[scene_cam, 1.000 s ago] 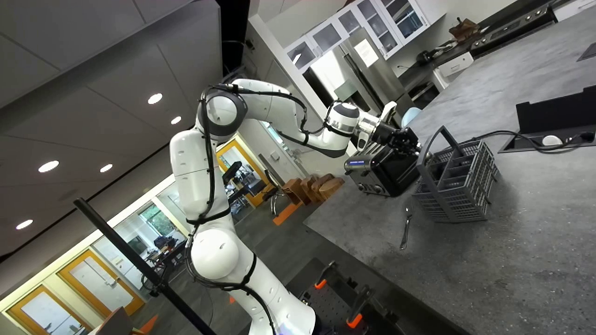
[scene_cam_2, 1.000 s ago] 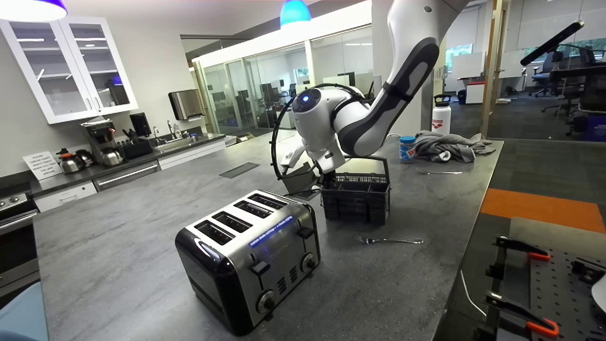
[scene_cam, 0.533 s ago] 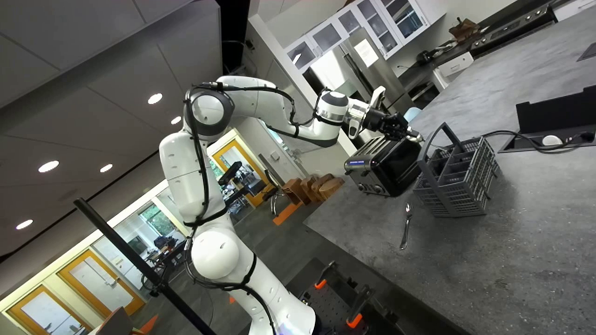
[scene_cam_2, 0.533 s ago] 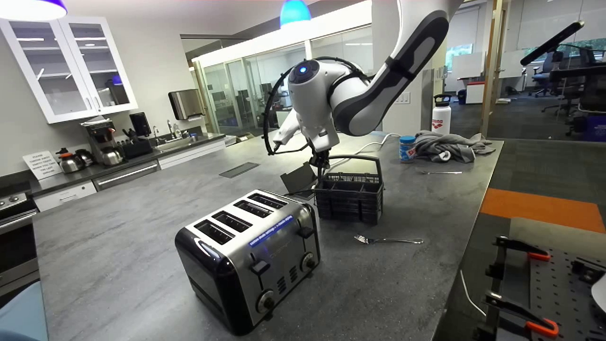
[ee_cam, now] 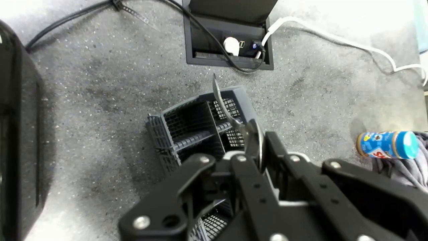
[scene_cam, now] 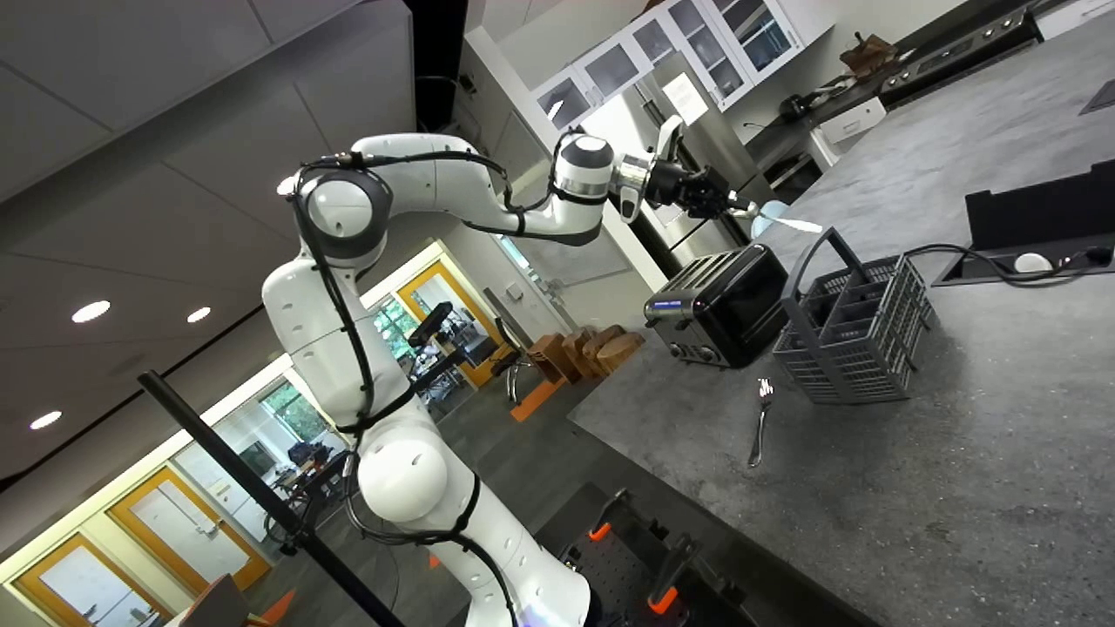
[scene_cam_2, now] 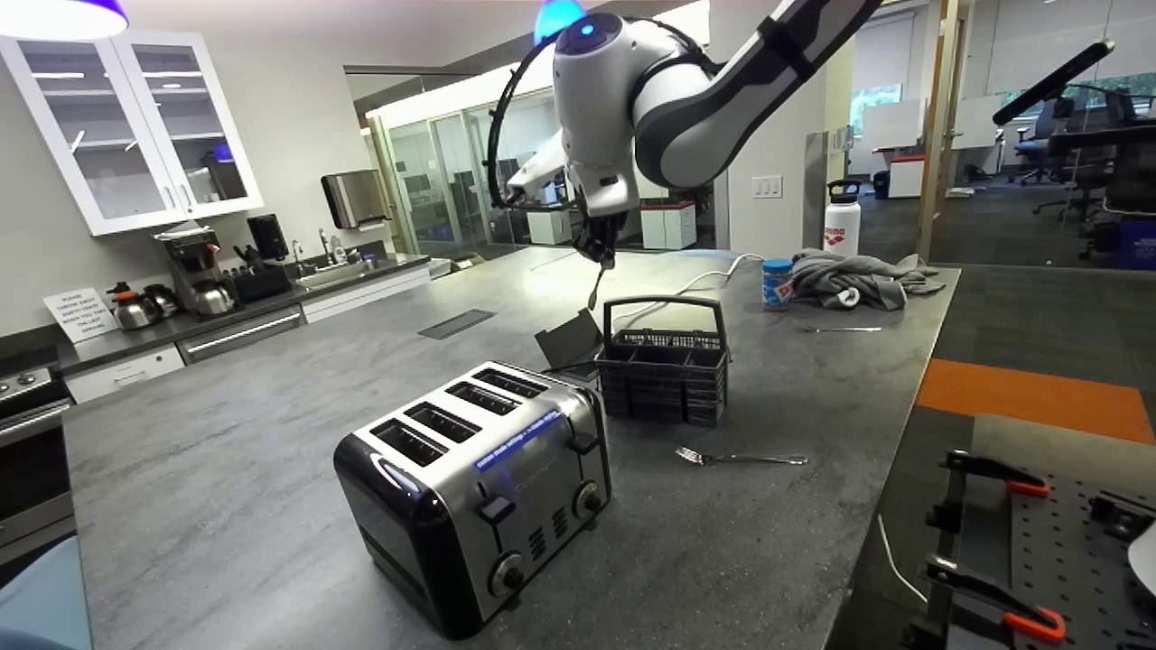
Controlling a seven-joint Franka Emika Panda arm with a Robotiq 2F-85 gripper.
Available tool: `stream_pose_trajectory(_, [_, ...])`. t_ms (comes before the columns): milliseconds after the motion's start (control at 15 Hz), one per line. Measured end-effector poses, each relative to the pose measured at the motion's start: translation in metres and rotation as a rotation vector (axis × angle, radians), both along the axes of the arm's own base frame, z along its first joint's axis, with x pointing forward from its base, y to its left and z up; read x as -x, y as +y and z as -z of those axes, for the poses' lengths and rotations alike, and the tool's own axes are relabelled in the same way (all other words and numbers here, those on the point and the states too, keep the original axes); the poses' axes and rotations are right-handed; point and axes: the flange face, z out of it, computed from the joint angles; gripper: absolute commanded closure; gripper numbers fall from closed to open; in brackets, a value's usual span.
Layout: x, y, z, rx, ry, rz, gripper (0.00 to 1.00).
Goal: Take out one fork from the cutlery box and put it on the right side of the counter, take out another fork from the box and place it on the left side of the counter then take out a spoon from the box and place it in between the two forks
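The jaws are pinched almost together on the bowl end of the spoon [ee_cam: 236,124], leaving hardly a gap. The spoon is in the air, off the counter [scene_cam_2: 271,433]; its handle reaches away from the jaws, and in an exterior view its long axis slants steeply down, the tip of the handle [scene_cam_2: 593,300] lowest and near the loop handle [scene_cam_2: 664,299] of the cutlery box [scene_cam_2: 664,390]. That box stands upright, the loop arching over its compartments. Near it on the counter lies a fork [scene_cam_2: 745,459], tines toward the toaster [scene_cam_2: 542,515], whose blue strip [scene_cam_2: 517,441] reads "custom shade settings". Farther off, a second silver utensil [scene_cam_2: 844,329], its head too small to make out, lies beside a grey towel [scene_cam_2: 858,282]. Next to the towel are a blue-lidded jar [ee_cam: 387,144] whose label shows "SK" and a white bottle [scene_cam_2: 842,230] with red "arena" lettering. Near the box, a raised black lid [scene_cam_2: 569,341] stands at an outlet well [ee_cam: 207,61] crossed by a dark cable [ee_cam: 210,35].
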Motion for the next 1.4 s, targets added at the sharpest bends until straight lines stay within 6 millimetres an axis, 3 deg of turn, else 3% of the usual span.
stream_pose_trajectory(333, [0.020, -0.008, -0.060, -0.044, -0.115, 0.062, 0.98])
stream_pose_trajectory(467, [0.029, -0.021, -0.076, -0.065, -0.167, 0.119, 0.98])
stream_pose_trajectory(667, [0.043, -0.056, -0.089, -0.099, -0.239, 0.224, 0.98])
stream_pose_trajectory(1067, [0.081, -0.152, -0.077, -0.226, -0.373, 0.384, 0.98])
stream_pose_trajectory(1400, [0.128, -0.213, -0.032, -0.390, -0.471, 0.447, 0.98])
